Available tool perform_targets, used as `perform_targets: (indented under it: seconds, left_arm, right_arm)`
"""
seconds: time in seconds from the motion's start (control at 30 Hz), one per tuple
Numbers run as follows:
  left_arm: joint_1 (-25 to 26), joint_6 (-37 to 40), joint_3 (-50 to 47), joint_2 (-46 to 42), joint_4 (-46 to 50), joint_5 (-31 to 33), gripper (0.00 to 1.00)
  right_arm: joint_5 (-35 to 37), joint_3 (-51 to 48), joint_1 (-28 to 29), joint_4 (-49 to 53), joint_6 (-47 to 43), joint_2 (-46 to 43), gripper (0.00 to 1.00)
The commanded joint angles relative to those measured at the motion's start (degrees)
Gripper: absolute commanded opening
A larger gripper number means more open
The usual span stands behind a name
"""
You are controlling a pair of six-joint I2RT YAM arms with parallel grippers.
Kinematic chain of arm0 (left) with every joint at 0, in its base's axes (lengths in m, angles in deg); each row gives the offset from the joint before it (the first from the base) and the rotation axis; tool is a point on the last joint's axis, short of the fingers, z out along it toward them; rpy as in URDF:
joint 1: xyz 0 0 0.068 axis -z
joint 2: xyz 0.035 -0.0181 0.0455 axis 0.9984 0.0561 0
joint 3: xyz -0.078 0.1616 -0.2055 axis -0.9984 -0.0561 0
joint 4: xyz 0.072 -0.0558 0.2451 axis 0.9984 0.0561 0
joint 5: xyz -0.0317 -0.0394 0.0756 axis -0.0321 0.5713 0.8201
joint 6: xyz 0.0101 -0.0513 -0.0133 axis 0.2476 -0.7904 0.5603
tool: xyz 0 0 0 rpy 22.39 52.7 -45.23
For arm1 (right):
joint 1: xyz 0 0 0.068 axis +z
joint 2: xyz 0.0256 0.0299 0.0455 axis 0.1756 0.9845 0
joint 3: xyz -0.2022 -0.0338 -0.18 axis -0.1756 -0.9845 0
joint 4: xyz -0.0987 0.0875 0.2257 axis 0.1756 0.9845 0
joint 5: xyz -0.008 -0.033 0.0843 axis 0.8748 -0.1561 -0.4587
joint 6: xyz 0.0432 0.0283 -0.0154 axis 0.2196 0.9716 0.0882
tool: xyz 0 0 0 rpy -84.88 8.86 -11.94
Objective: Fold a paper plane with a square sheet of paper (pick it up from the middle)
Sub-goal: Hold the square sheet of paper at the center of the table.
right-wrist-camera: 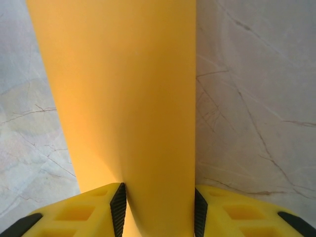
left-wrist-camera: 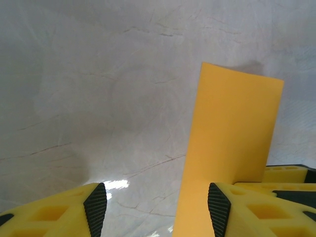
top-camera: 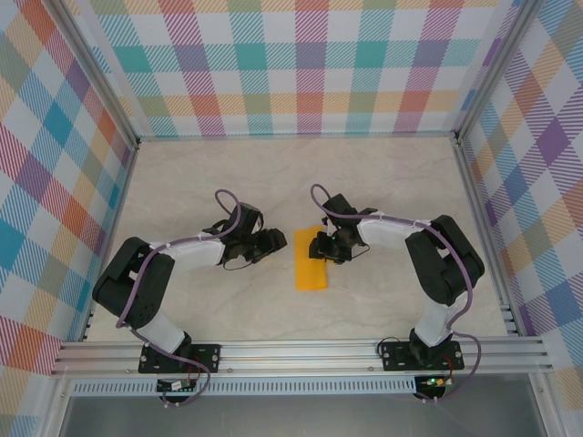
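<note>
Where the top view looks down on the pale marble-patterned table (top-camera: 228,173), the square sheet of paper (top-camera: 310,259) sits at the middle as a long matte orange rectangle, narrower than a square. The left gripper (top-camera: 273,244) is just beside its left edge and the right gripper (top-camera: 319,246) is at its upper right edge.

In the left wrist view, the left gripper (left-wrist-camera: 157,210) stands wide, and bare veined stone shows between its ribbed black pads (left-wrist-camera: 96,207). The smooth paper (left-wrist-camera: 232,148) rises tilted behind the right-hand yellow finger, its left part showing between the two.

In the right wrist view, the right gripper (right-wrist-camera: 158,212) is narrowed onto the paper (right-wrist-camera: 123,89). The unmarked strip fills the gap, both black pads (right-wrist-camera: 118,205) touch its sides, and it is slightly puckered at the left pad.
</note>
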Motion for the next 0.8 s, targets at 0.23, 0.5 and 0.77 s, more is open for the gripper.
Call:
perform_targets:
  seconds: [0.23, 0.5, 0.77]
  left_arm:
    - [1.68, -2.15, 0.23, 1.44, -5.28, -1.58, 0.54]
    - [2.9, -3.16, 1.2, 2.35, -6.19, -2.03, 0.51]
    - [3.88, -4.45, 2.86, 5.28, -8.26, -4.08, 0.48]
  right_arm:
    - [1.17, -4.83, -2.38, -1.0, -4.36, 1.4, 0.36]
    - [1.48, -5.07, -2.82, -0.71, -3.75, 2.07, 0.35]
    - [3.16, -4.58, -2.86, 0.53, -2.26, 3.42, 0.38]
